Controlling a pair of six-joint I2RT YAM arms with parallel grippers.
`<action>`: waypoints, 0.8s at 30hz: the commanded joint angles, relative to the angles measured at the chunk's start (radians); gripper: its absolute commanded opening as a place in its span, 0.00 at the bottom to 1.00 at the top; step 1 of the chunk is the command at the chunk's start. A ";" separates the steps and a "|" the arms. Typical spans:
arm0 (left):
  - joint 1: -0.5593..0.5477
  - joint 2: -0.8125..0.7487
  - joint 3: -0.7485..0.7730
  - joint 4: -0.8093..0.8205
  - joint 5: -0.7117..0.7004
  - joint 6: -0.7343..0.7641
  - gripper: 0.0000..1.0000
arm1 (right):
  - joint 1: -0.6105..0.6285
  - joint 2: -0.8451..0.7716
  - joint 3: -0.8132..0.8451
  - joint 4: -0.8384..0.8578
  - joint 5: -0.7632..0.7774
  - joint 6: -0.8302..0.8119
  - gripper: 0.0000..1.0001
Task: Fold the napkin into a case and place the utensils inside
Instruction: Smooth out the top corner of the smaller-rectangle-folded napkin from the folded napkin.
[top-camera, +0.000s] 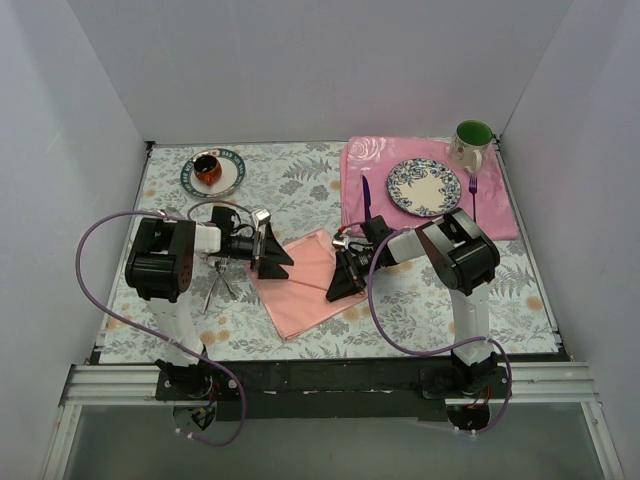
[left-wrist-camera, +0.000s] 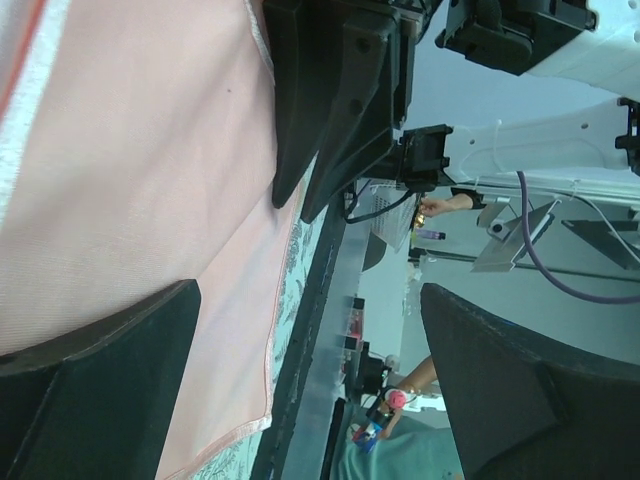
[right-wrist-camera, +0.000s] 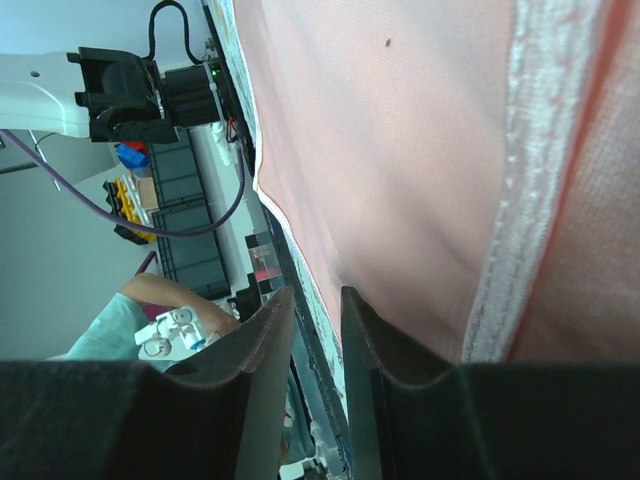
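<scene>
Nearest you is the metal rail (top-camera: 330, 385) carrying both arm bases, on the near side of the napkin (top-camera: 300, 285). The napkin lies flat on the floral worktop (top-camera: 300, 170), folded into a slanted salmon-pink oblong with one fold line showing on top.

The left hand (top-camera: 280, 258) is at the napkin's left edge. It's released: in its wrist view the fingers (left-wrist-camera: 100, 390) stand wide apart, nothing between them, with pink cloth (left-wrist-camera: 150, 180) underneath.

The right hand (top-camera: 338, 287) is at the napkin's right edge, tip down by the cloth. In its wrist view the fingers (right-wrist-camera: 250, 360) are only a narrow slit apart, and the napkin's (right-wrist-camera: 400, 150) hemmed edge runs down toward that slit. You can't tell whether it's clenched on the cloth or just beside it.

The utensils (top-camera: 217, 288) are thin silver pieces lying left of the napkin, under the left arm, clear of the cloth.

- Behind and right of the napkin: rose placemat (top-camera: 370, 160) with patterned plate (top-camera: 424, 187), purple knife (top-camera: 366, 195), purple fork (top-camera: 473, 188) and green-lined mug (top-camera: 472, 140).
- Behind and left of the napkin: saucer (top-camera: 232, 176) holding a small brown cup (top-camera: 207, 167).
</scene>
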 joint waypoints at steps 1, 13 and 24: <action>-0.031 -0.116 0.035 -0.037 0.065 0.075 0.87 | -0.012 0.013 -0.009 -0.022 0.058 -0.031 0.35; -0.091 -0.112 -0.015 0.077 -0.051 -0.032 0.96 | -0.007 -0.013 0.013 -0.040 0.049 -0.044 0.36; -0.091 -0.001 -0.054 0.240 -0.105 -0.184 0.98 | 0.022 -0.123 0.053 0.044 -0.016 0.054 0.46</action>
